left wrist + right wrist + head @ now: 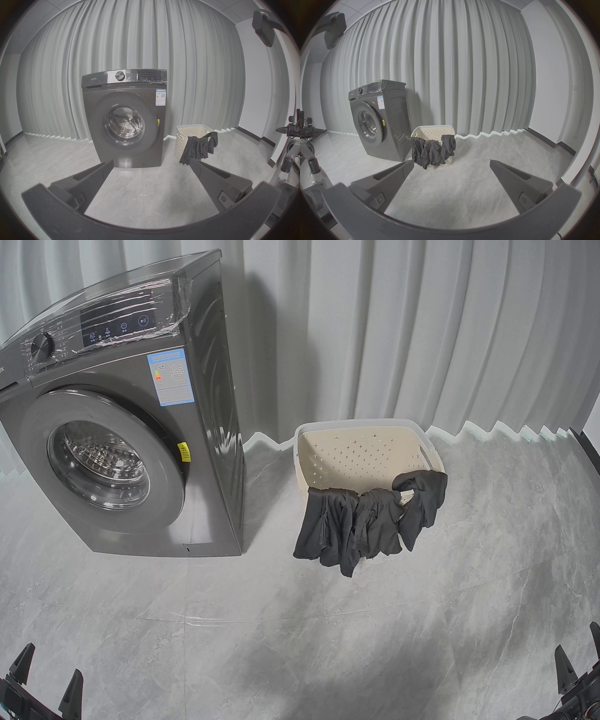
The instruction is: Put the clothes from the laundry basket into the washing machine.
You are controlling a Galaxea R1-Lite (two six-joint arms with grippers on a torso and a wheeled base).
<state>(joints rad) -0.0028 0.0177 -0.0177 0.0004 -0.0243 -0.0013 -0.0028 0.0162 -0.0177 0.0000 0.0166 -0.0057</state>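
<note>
Clothes (369,524), dark and limp, drape over the near rim of the laundry basket (359,425), well ahead of the right end effector (576,640), so a hanging fold looks easy to pinch. The washing machine (125,427) stands well ahead of the left end effector (52,660), its door (103,462) seemingly closed. Both end effectors are spread wide and empty.

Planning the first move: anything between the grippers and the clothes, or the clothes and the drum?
Nothing blocks the clothes draped over the laundry basket rim. The washing machine door looks shut, closing off the drum.
</note>
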